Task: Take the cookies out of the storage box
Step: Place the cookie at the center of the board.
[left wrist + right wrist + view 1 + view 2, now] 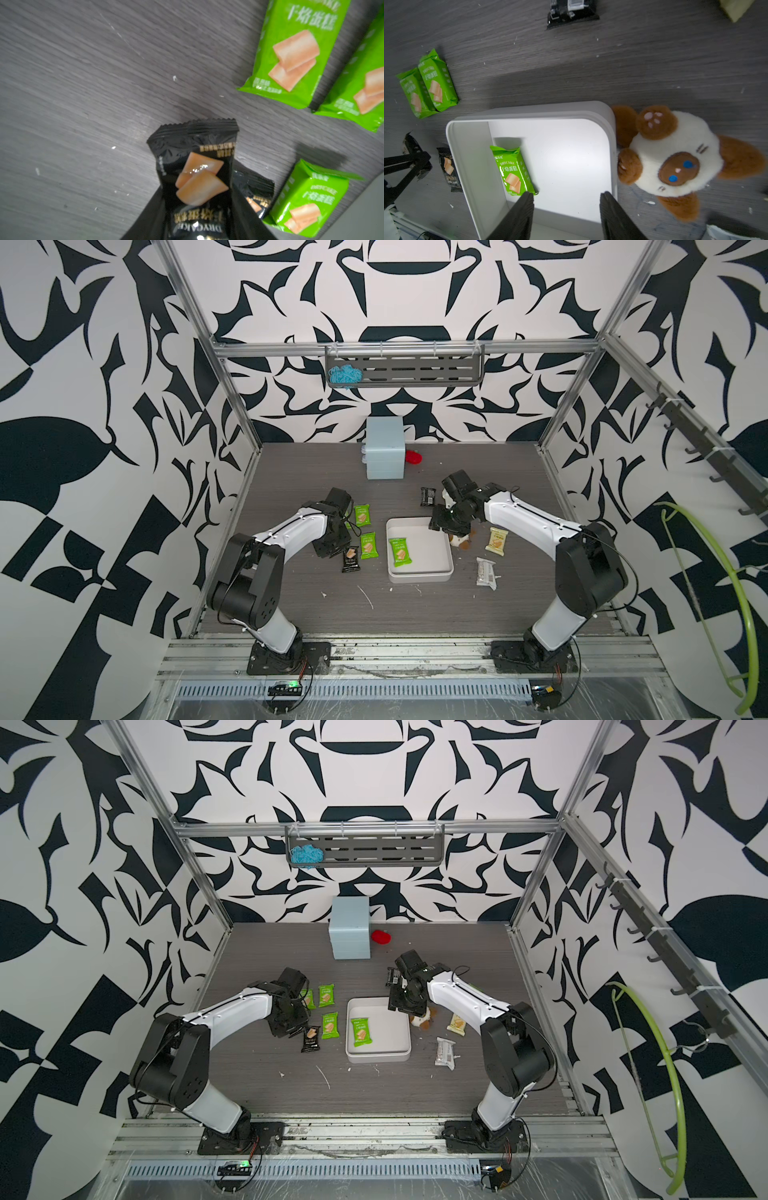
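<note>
Bolted at the near edge of the tabletop (415, 614), the right arm (536, 520) bends inward, its right gripper (566, 207) hanging over the far right corner of the box (419, 577), jaws part open and empty. Left arm (286, 529) reaches off the box's left side, left gripper (332, 551) opening around a black packet (199, 182). Plush (675, 153) touches the right wall outside. Only one green packet (400, 551) lies inside, against the left wall, long axis along it, leftward from the right jaws, seemingly the nearer, free pair.
</note>
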Tool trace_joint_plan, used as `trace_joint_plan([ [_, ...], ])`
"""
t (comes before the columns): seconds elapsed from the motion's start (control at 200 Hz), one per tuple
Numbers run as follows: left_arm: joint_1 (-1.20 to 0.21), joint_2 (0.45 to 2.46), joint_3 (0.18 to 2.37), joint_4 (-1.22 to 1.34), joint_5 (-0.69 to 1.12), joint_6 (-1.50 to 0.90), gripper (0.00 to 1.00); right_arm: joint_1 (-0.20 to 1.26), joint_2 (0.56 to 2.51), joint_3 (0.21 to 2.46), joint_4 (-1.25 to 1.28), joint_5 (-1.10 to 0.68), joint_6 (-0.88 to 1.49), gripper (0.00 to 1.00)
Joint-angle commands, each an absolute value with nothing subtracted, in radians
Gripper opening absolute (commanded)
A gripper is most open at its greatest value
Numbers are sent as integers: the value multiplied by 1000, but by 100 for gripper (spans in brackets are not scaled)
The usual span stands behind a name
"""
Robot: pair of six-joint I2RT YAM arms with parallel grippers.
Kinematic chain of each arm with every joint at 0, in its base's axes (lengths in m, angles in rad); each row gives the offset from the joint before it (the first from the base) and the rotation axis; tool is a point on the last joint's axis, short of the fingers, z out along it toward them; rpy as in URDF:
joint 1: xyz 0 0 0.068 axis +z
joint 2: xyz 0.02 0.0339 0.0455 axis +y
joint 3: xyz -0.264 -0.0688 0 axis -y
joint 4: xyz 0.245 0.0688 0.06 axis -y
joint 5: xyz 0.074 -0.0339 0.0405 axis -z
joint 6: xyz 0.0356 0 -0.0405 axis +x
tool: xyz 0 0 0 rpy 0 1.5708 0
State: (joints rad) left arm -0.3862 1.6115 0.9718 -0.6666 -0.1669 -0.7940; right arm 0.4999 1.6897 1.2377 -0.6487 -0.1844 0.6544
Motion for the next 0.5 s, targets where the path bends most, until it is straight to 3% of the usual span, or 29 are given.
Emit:
trace_joint_plan([
  [0.0,-378,1631,960,-638,-151,-757,48,504,1666,1287,-687,-150,667,57],
  [0.32,-372,1615,982,-672,-157,-754,62,505,1634,1278,-710,-128,650,57],
  [0.495,-374,1557,1012,-716,-144,-798,64,504,1592,1237,-706,-127,631,57],
])
